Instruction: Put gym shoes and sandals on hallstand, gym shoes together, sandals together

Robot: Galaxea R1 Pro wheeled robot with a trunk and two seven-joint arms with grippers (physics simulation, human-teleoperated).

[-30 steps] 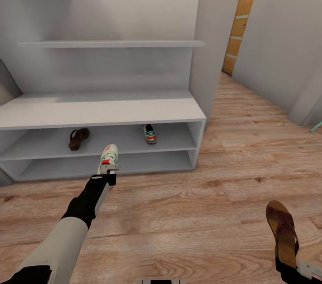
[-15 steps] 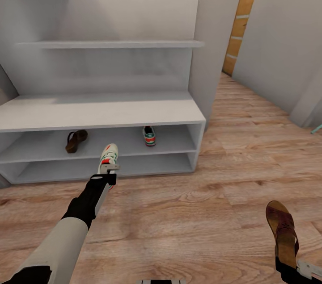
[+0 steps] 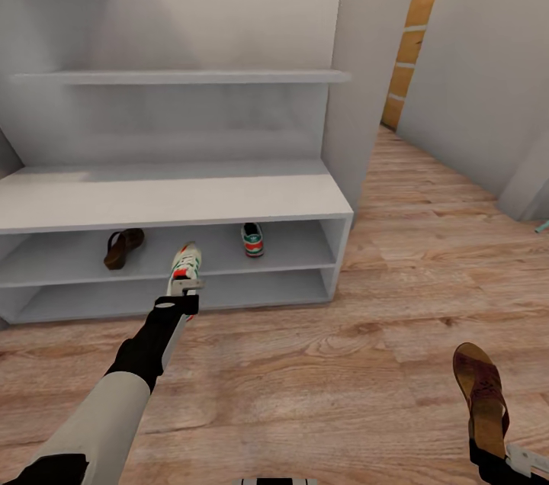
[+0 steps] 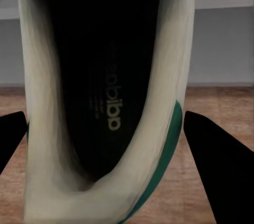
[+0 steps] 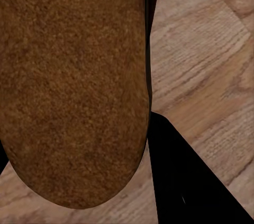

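Observation:
My left gripper (image 3: 184, 293) is shut on an off-white gym shoe (image 3: 185, 265) with green and red accents, held toe-forward just in front of the hallstand's (image 3: 175, 199) open shelves. In the left wrist view the shoe's dark inside (image 4: 108, 86) sits between the black fingers (image 4: 214, 150). The other gym shoe (image 3: 253, 239) stands on the upper low shelf, toward its right. A brown sandal (image 3: 122, 247) lies on the same shelf, toward its left. My right gripper (image 3: 496, 456) is shut on the second brown sandal (image 3: 479, 393), held over the wooden floor (image 3: 343, 363); its footbed (image 5: 74, 81) shows close up.
A pale wall panel (image 3: 370, 65) rises at the hallstand's right end. The corridor runs past it to an orange door (image 3: 415, 27). A long wall shelf (image 3: 183, 77) hangs above the bench top. Open wooden floor lies between me and the rack.
The whole view has shifted: the hallstand now shows more of its left side and sits slightly closer. Both arms keep their places in the picture, each holding its shoe.

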